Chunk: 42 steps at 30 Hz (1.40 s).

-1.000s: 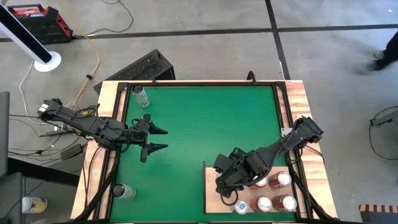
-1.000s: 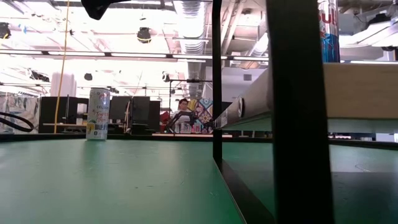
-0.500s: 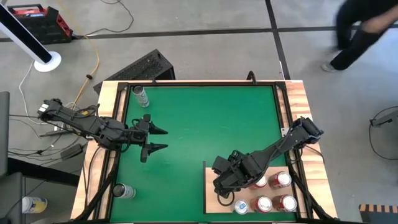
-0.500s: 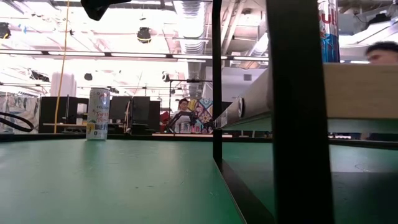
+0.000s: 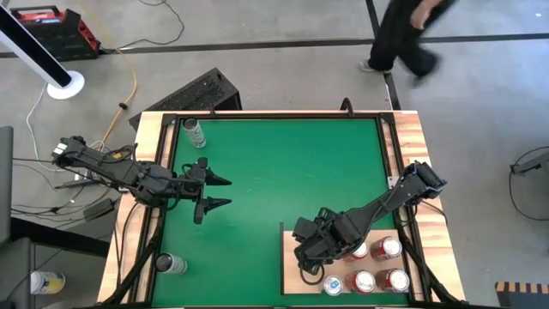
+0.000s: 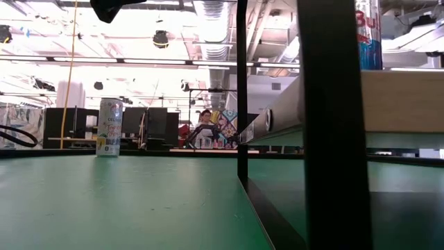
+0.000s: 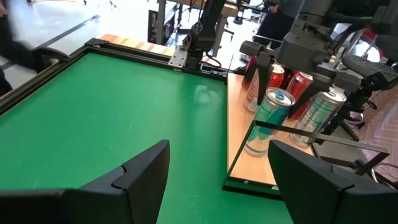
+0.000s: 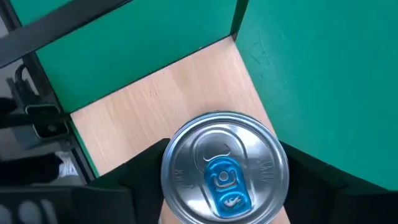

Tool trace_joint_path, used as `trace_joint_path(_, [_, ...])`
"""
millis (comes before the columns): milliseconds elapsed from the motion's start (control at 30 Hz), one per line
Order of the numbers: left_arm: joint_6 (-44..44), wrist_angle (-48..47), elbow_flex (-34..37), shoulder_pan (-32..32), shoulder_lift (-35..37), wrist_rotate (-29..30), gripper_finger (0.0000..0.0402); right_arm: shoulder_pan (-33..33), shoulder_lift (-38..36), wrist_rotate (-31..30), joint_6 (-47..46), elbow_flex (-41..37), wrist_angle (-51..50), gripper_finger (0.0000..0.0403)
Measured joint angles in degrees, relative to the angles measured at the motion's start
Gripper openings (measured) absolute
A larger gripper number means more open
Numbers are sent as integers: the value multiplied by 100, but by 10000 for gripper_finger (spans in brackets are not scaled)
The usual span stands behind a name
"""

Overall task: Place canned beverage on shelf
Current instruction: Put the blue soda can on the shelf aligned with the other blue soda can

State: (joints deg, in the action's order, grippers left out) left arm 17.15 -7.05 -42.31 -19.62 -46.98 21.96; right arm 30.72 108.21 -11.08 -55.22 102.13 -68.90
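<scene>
While its jaws stand on either side of a blue-tabbed can (image 8: 224, 167), the right gripper (image 5: 310, 262) hangs over the pale wooden shelf (image 5: 292, 257) at about five o'clock on the green desk (image 5: 274, 172). The right wrist view looks straight down on the can's lid, with a dark finger on each flank; whether the fingers press the can or have just let go cannot be told. The can stands upright, its long axis vertical, directly below the jaws and already over the shelf's bare wood, so any coming move turns on a straight vertical line between the two. Beside it, toward three o'clock, other cans (image 5: 377, 279) stand in a cluster on the same panel. The left gripper (image 5: 214, 193) waits near nine o'clock with its jaws spread wide and empty, well apart from the shelf. Two more cans remain on the green: one (image 5: 196, 133) at eleven o'clock, another (image 5: 171, 263) at seven, both nearer the left arm.
</scene>
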Motion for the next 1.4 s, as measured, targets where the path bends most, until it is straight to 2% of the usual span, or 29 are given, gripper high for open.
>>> trace_joint_path(67, [2, 2, -2, 0, 0, 0, 256, -1, -35, 62, 76, 1, -29, 265])
trace_joint_path(367, [103, 2, -2, 0, 0, 51, 256, 216, -418, 223, 298, -2, -547, 264])
trace_joint_path(633, [222, 6, -2, 0, 0, 168, 256, 680, -562, 91, 524, -16, -542, 264])
trace_joint_path(767, [346, 7, -2, 0, 0, 259, 256, 824, -567, 61, 577, -292, -350, 264])
trace_joint_path(967, [481, 71, -4, 0, 0, 278, 256, 811, -562, -127, 583, -666, -64, 264])
trace_joint_path(1400, [762, 49, -4, 0, 0, 290, 256, 813, -567, -165, 1139, -691, -64, 272])
